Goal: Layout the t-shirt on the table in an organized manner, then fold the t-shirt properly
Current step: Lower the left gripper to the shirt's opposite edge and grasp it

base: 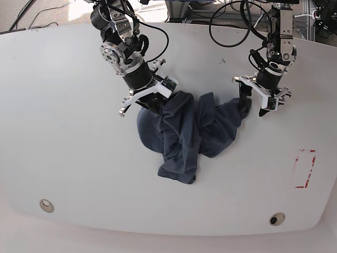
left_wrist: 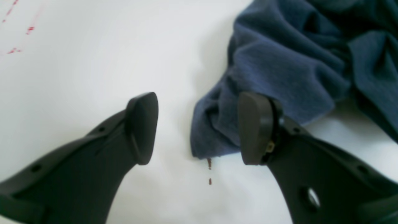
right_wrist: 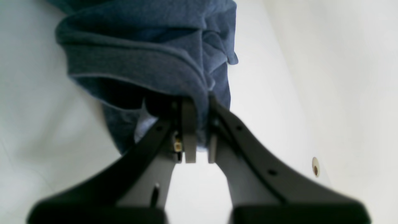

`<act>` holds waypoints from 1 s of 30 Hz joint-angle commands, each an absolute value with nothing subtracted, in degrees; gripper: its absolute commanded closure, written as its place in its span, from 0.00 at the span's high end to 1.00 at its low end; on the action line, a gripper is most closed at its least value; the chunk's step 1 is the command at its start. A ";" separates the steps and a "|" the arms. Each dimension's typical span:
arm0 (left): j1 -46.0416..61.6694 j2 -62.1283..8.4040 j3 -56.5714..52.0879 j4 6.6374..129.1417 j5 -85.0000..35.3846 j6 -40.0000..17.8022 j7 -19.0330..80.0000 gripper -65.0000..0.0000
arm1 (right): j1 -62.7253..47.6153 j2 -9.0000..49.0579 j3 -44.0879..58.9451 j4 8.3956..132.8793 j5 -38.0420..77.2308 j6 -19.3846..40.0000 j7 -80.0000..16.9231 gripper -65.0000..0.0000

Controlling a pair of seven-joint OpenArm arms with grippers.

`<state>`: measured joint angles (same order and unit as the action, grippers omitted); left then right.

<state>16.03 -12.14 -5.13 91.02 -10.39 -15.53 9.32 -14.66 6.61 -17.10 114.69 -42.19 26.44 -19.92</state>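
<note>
Nearest the front edge of the table (base: 79, 174), the low end of the t-shirt (base: 181, 132) lies toward us in a broad, blunt edge. The shirt is the landmark here. It lies in a crumpled heap near the middle of the table, not flat at all.

At the shirt's far corner on the view's left, the right gripper (right_wrist: 196, 137) is pinched tight on a bunch of cloth. It has grabbed a thick fold, maybe more than one layer. If it pulls now, I think the shirt could come up as a lump instead of opening out.

At the shirt's other far corner, the left gripper (left_wrist: 199, 127) has its jaws wide apart. One finger sits over the cloth edge and the other hangs above bare table beside it. If it closes like this, it might catch only a thin bit, and that bit could slip free when both arms stretch the shirt.
</note>
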 commanded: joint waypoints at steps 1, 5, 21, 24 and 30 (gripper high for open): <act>15.78 -13.58 -5.49 90.15 -10.77 -15.78 8.31 0.59 | -14.11 6.37 -16.31 116.09 -42.07 25.54 -18.95 0.00; 15.69 -13.76 -5.32 86.81 -10.95 -15.87 8.22 0.59 | -13.67 5.14 -14.99 116.09 -42.07 25.71 -18.95 0.00; 10.86 -13.76 -1.45 80.75 -10.95 -15.87 8.22 0.59 | -12.26 3.74 -13.05 116.09 -42.07 25.80 -18.77 0.00; 10.77 -13.76 -0.75 80.40 -10.95 -15.87 8.22 0.59 | -12.26 3.74 -13.05 116.09 -41.98 25.80 -18.77 0.00; 9.01 -13.67 0.57 80.04 -10.95 -15.87 8.22 0.58 | -12.44 3.65 -13.05 116.09 -41.98 25.80 -18.77 0.00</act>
